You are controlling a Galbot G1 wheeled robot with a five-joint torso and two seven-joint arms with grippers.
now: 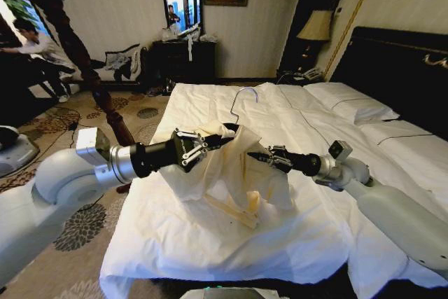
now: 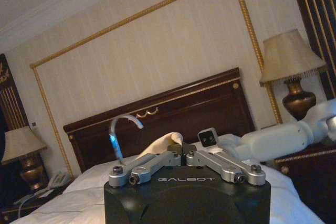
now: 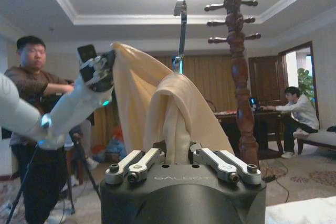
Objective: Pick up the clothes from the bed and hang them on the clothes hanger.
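Over the bed (image 1: 210, 243), both grippers, left (image 1: 222, 138) and right (image 1: 253, 157), pinch the clothes (image 1: 224, 173) draped on the clothes hanger (image 1: 241, 106); uneven pulling could slide it off.

My matt black left gripper (image 1: 222, 139) pinches soft cream cloth clothes (image 1: 238, 173); the clothes hanger (image 1: 241, 103) hook gleams smooth metal.

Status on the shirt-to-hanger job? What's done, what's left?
Done: the cream garment is lifted off the bed and draped over the black hanger; its silver hook rises above the cloth. In hand: the left gripper is shut at the hanger's top, and the right gripper is shut on the garment's side. Left: the cloth hangs bunched and uneven, so seating it looks unfinished.
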